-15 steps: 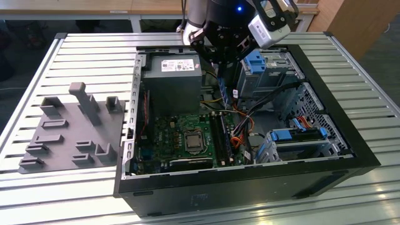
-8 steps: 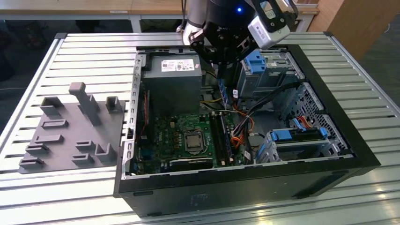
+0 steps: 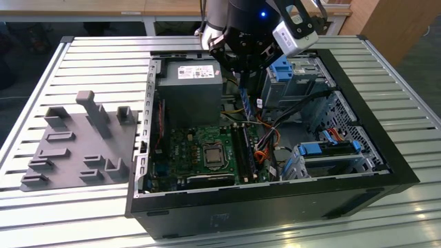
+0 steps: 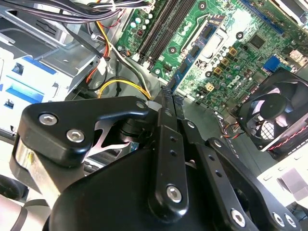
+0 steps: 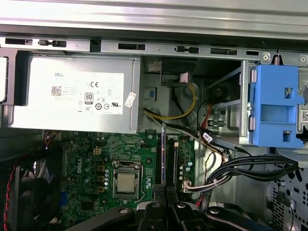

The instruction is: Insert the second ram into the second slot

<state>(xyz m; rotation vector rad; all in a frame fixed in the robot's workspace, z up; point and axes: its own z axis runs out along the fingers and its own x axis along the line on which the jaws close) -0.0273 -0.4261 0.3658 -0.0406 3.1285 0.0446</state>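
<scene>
The arm's end effector (image 4: 166, 100) is clamped on the second ram (image 4: 186, 71), holding the thin blue stick edge-on above the motherboard (image 5: 96, 163) inside the open computer case (image 3: 386, 170) on the slatted worktop (image 3: 103, 62). In the first wrist view the stick's edge runs along the line of the dark memory slots (image 5: 174, 163) beside the processor socket (image 5: 126, 183). In the exterior view the stick hangs clear of the board, near the power supply (image 3: 189, 85). It appears picked up and brought over the slots but not yet seated; the insertion itself is left. Whether a neighbouring slot already holds a stick cannot be made out.
</scene>
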